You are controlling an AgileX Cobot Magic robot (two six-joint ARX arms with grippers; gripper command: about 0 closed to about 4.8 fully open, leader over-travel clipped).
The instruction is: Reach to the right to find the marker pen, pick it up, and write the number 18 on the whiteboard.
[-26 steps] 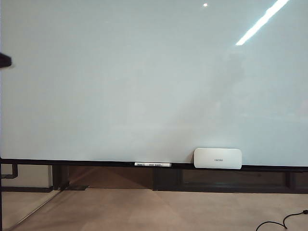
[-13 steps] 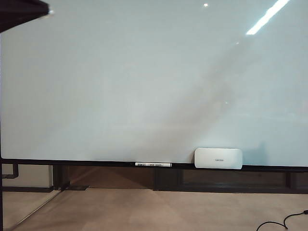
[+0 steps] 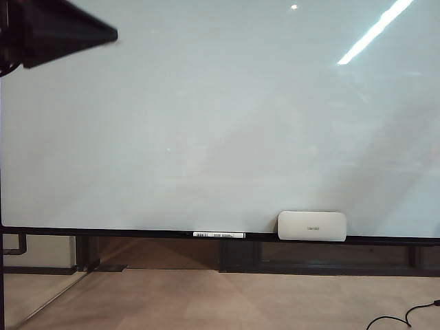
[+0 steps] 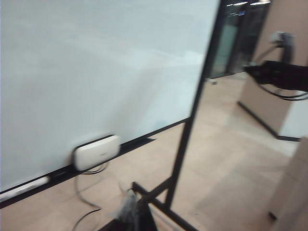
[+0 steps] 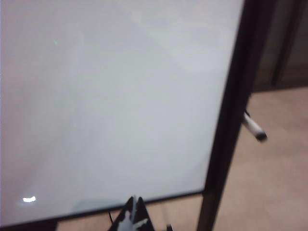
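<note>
The whiteboard (image 3: pixel 220 117) fills the exterior view, blank and glossy; no number 18 shows on it. A white printed label is stuck on its black ledge, seen in the left wrist view as well (image 4: pixel 24 188). In the right wrist view a marker pen (image 5: pixel 254 127), white with a dark tip, sticks out past the board's right post (image 5: pixel 226 144). My left gripper (image 3: pixel 110 33) hangs at the upper left before the board, its jaws together in one point, holding nothing. My right gripper (image 5: pixel 134 202) is shut and empty, low before the board near that post, well short of the pen.
A white rounded eraser (image 3: pixel 311 225) sits on the ledge right of the label. The black stand's foot (image 4: pixel 159 204) crosses the tan floor under the post. A black cable (image 3: pixel 405 316) lies on the floor at the lower right. The right arm (image 4: pixel 281 74) shows dark beyond the post.
My left gripper has come in from the upper left corner and reached further right across the board. The label and the eraser on the ledge have not moved.
</note>
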